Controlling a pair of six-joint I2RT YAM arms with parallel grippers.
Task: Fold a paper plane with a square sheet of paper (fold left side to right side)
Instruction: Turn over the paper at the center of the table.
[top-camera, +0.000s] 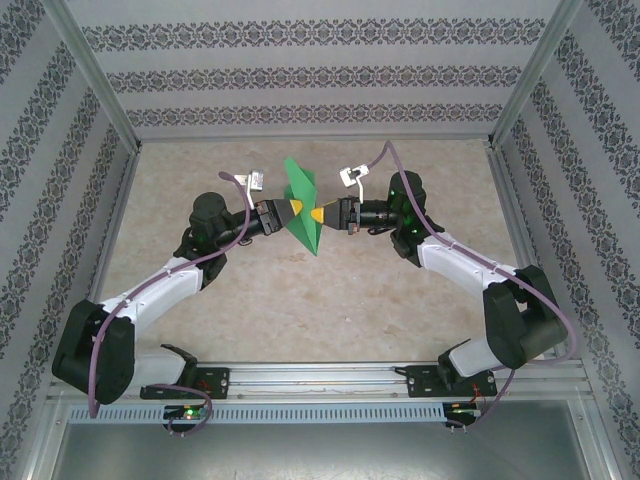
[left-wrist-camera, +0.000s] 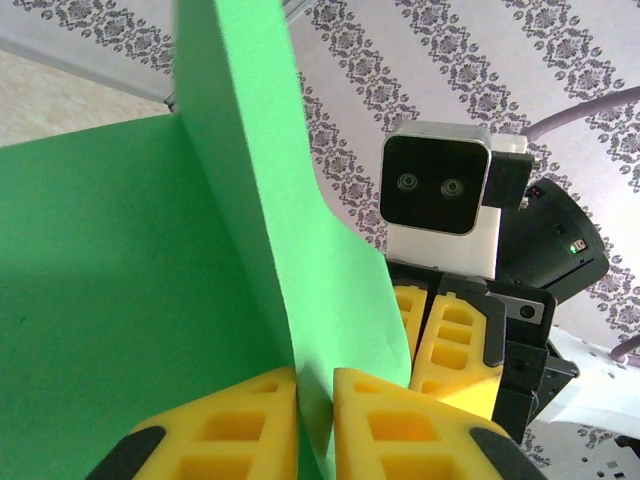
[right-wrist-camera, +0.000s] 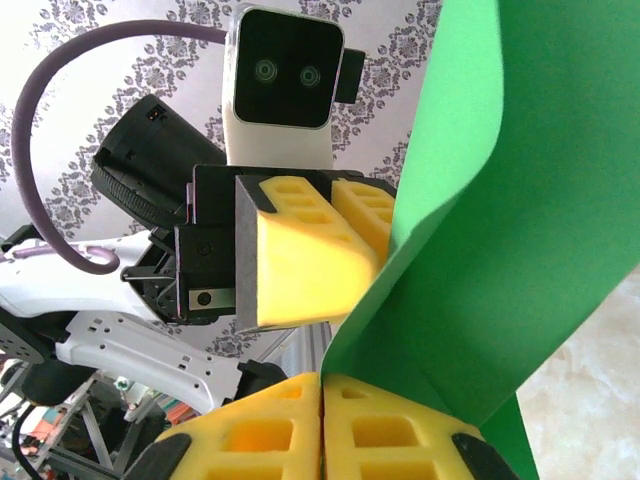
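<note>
Apparently creased green paper (top-camera: 300, 185), pinched upright

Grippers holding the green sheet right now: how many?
2. The left gripper pinches the green sheet from its left side and the right gripper from its right side, both shut on it.
</note>
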